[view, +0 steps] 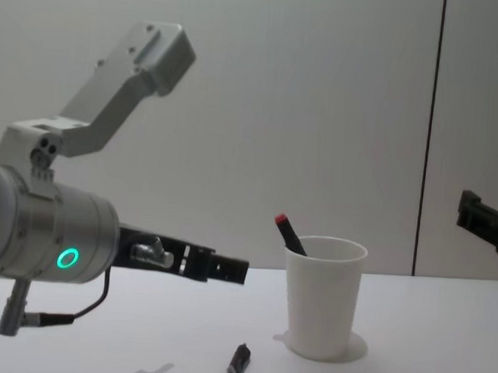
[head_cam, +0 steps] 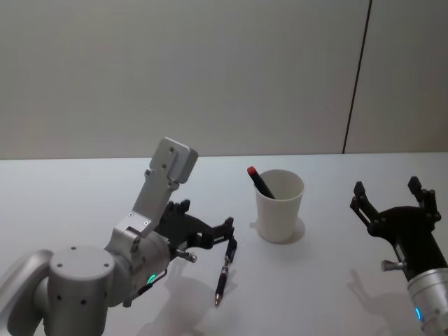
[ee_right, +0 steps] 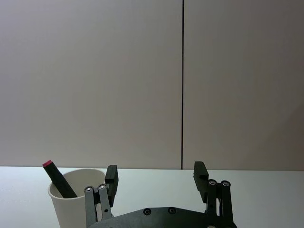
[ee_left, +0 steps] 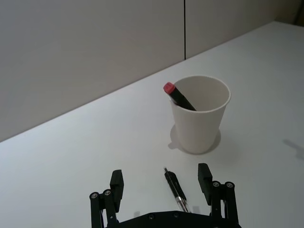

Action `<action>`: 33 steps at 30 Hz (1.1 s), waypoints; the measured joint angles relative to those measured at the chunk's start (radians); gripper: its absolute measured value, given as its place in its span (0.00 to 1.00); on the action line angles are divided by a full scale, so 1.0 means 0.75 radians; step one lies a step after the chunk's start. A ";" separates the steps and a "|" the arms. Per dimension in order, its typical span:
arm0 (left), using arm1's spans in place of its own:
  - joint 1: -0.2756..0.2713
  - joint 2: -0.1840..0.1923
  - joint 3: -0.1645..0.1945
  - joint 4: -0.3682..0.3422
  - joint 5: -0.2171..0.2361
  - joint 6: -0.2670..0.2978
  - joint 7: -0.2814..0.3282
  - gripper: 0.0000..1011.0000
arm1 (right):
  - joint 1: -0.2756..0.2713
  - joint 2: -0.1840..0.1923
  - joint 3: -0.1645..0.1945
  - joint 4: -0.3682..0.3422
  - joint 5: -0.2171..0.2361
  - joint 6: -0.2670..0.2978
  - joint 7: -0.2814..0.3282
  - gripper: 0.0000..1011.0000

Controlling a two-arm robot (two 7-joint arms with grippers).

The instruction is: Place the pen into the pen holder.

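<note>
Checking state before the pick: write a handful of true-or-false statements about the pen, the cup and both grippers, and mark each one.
1. The pen lies on the table, outside the pen holder. True.
2. The pen holder is empty. False: a red-tipped marker leans inside it.
3. The left gripper is open and has not closed on the pen. True.
4. The right gripper is shut on the pen holder. False: it is open, apart from the cup, to its right.
5. The pen holder lies tipped on its side. False: it stands upright.

No legible text — none anywhere
</note>
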 joint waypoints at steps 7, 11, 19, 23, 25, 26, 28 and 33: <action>-0.019 -0.025 0.004 -0.006 -0.005 0.163 0.022 0.99 | -0.001 0.000 0.000 0.000 0.000 0.000 -0.001 0.99; -0.029 -0.043 0.010 -0.003 -0.003 0.236 0.038 0.99 | -0.001 0.000 0.000 0.000 0.000 0.000 -0.001 0.99; -0.039 -0.070 0.021 0.015 0.007 0.327 0.052 0.99 | -0.001 0.000 0.000 0.000 0.000 0.000 -0.001 0.99; -0.043 -0.083 0.025 0.027 0.013 0.357 0.056 0.99 | -0.001 0.000 0.000 0.000 0.000 0.000 -0.001 0.99; -0.046 -0.091 0.028 0.037 0.017 0.369 0.057 0.99 | -0.001 0.000 0.000 0.000 0.000 0.000 -0.001 0.99; -0.047 -0.093 0.029 0.040 0.019 0.372 0.057 0.99 | -0.001 0.000 0.000 0.000 0.000 0.000 -0.001 0.99; -0.050 -0.100 0.031 0.051 0.025 0.380 0.057 0.99 | -0.001 0.000 0.000 0.000 0.000 0.000 -0.001 0.99; -0.061 -0.117 0.036 0.081 0.040 0.391 0.057 0.99 | -0.001 0.000 0.000 0.000 0.000 0.000 -0.001 0.99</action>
